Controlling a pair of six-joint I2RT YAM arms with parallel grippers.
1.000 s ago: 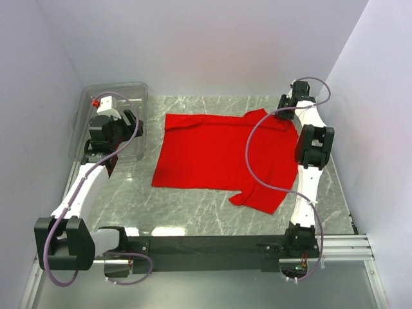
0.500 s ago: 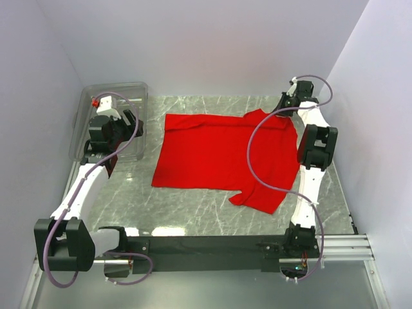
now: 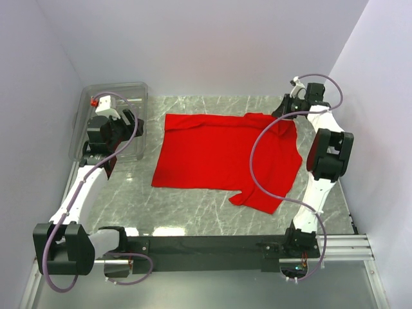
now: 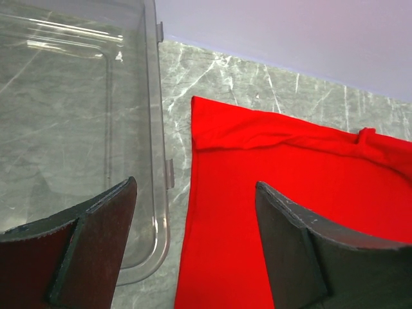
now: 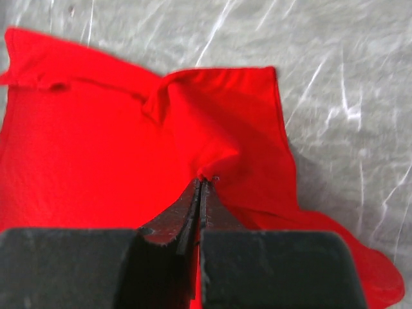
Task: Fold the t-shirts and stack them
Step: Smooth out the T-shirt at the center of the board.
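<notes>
My right gripper [image 5: 201, 183] pinched the t-shirt [image 3: 212, 154] corner and had pulled it rightward. My left gripper [image 4: 195, 193] stayed spread wide.

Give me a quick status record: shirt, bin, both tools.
shirt: red, spread on the table, far right corner pinched up
bin: clear plastic, far left, beside the shirt
left tool: open, holding nothing, over the bin's right edge
right tool: shut on shirt fabric at the far right
</notes>
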